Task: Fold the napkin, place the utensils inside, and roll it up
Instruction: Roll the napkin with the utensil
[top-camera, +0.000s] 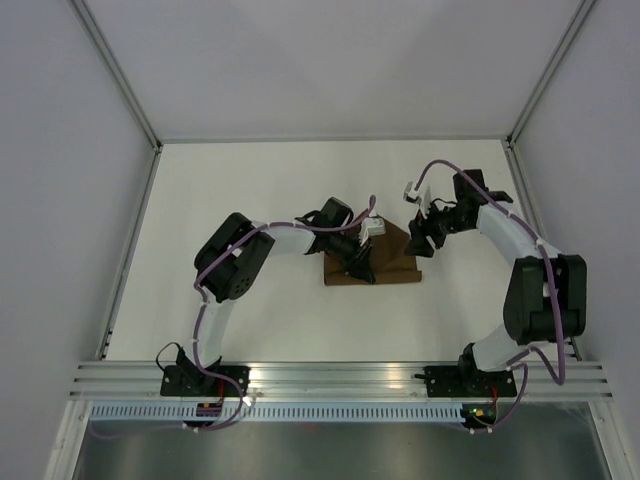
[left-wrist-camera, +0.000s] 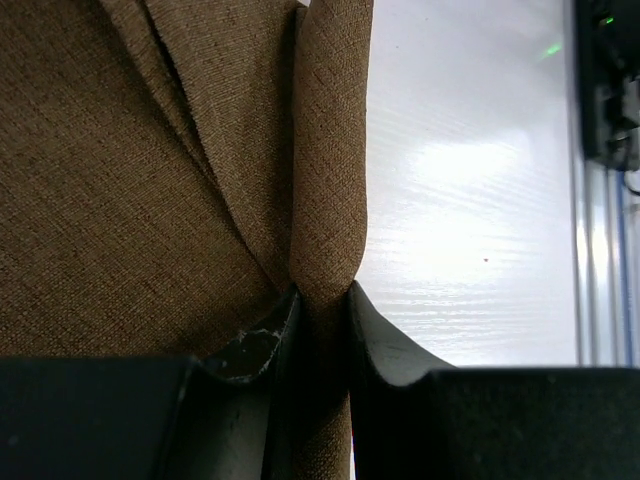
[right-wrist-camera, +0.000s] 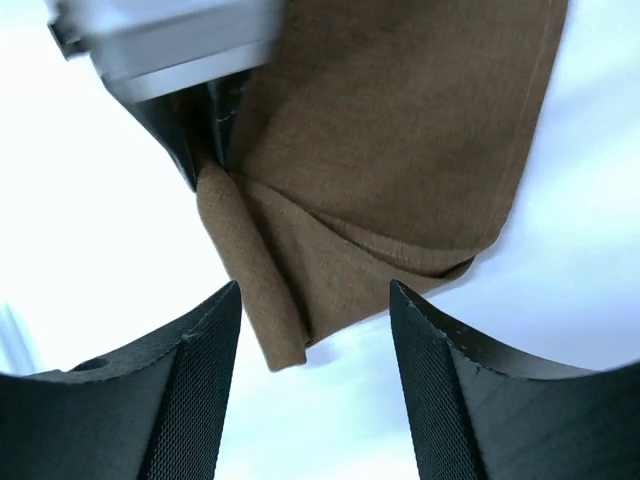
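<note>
The dark brown napkin (top-camera: 392, 262) lies folded at the middle of the white table. My left gripper (top-camera: 358, 268) is shut on a rolled fold along its near edge; in the left wrist view the fold (left-wrist-camera: 328, 200) runs between the two fingers. My right gripper (top-camera: 424, 243) is open just above the napkin's right end. In the right wrist view the napkin (right-wrist-camera: 400, 130) lies in layered folds ahead of the open fingers, its corner (right-wrist-camera: 285, 350) between them without touching. The left gripper's fingers (right-wrist-camera: 200, 130) pinch the cloth there. The knife is hidden.
The white table (top-camera: 270, 190) is walled by grey panels on three sides. An aluminium rail (top-camera: 330, 378) with both arm bases runs along the near edge.
</note>
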